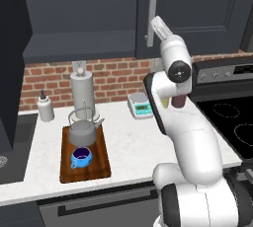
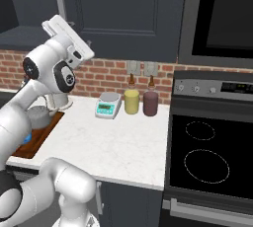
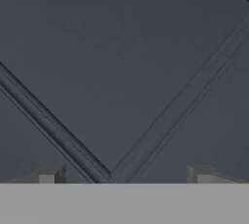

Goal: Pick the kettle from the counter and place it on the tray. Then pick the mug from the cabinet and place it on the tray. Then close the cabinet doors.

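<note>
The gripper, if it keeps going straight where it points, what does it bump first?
Most likely the dark panelled cabinet door. The open gripper faces its panel squarely in the hand view, though how far away it is stays unclear.

Scale (image 1: 139, 105), jars (image 2: 131, 101), stove (image 2: 207, 157)

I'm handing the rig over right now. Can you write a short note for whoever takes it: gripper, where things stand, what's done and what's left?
Gripper: open, holding nothing, raised facing a cabinet door panel.
Kettle and mug: both on the tray on the counter.
Done: both placements.
Left: closing the cabinet doors; the right one looks shut, the left side looks open.
</note>
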Robot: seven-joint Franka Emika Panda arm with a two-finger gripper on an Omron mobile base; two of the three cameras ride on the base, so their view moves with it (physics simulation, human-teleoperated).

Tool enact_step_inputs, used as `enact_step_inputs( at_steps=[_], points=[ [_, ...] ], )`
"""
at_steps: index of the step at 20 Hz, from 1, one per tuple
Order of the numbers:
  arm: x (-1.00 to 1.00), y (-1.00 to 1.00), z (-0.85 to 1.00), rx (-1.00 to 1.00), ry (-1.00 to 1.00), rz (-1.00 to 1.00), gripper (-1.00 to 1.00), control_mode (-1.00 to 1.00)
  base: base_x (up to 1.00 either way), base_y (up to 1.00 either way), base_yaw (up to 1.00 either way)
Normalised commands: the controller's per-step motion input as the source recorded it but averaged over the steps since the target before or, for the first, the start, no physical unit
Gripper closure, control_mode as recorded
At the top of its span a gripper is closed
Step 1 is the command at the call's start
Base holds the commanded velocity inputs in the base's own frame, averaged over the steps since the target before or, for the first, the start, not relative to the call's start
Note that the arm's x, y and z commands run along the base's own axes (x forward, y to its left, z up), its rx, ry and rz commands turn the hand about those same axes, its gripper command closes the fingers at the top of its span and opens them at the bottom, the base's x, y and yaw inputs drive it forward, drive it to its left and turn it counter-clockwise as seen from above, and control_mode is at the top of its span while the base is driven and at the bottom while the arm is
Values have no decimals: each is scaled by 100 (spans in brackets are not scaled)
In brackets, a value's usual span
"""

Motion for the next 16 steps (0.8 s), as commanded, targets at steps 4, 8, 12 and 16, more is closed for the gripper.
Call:
enact_step_inputs(
  at_steps=[4,8,12,16],
  points=[
    [-48,-13,13,0,1,0,-100,-100,0,0,0],
    [-49,-19,16,0,6,0,-100,-100,0,0,0],
    [-47,-27,16,0,7,0,-100,-100,0,0,0],
    [-61,-22,10,0,7,0,-100,-100,0,0,0]
  ],
)
